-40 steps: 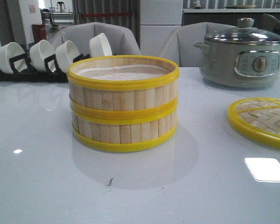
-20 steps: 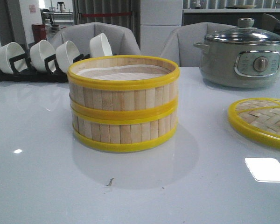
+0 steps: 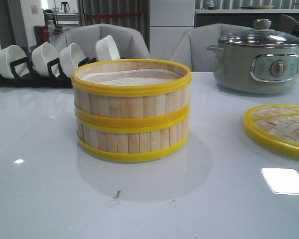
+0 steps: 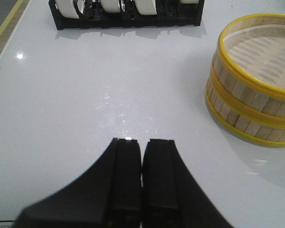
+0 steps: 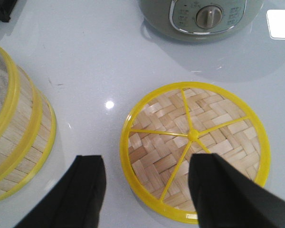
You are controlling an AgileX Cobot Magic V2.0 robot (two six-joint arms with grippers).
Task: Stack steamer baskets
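Two steamer baskets point(image 3: 132, 110) with pale bamboo slats and yellow rims stand one on top of the other mid-table, the white liner showing in the upper one; the stack also shows in the left wrist view point(image 4: 254, 80) and the right wrist view point(image 5: 16, 137). The woven yellow-rimmed lid point(image 3: 279, 128) lies flat on the table to the right of it. My left gripper point(image 4: 142, 142) is shut with nothing in it, over bare table left of the stack. My right gripper point(image 5: 147, 164) hangs open above the lid's point(image 5: 194, 147) near rim, one finger either side of it. Neither gripper shows in the front view.
A grey-green electric pot point(image 3: 259, 59) with a glass lid stands at the back right. A black rack with several white bowls point(image 3: 50, 62) sits at the back left. The table point(image 3: 149, 199) is white and glossy.
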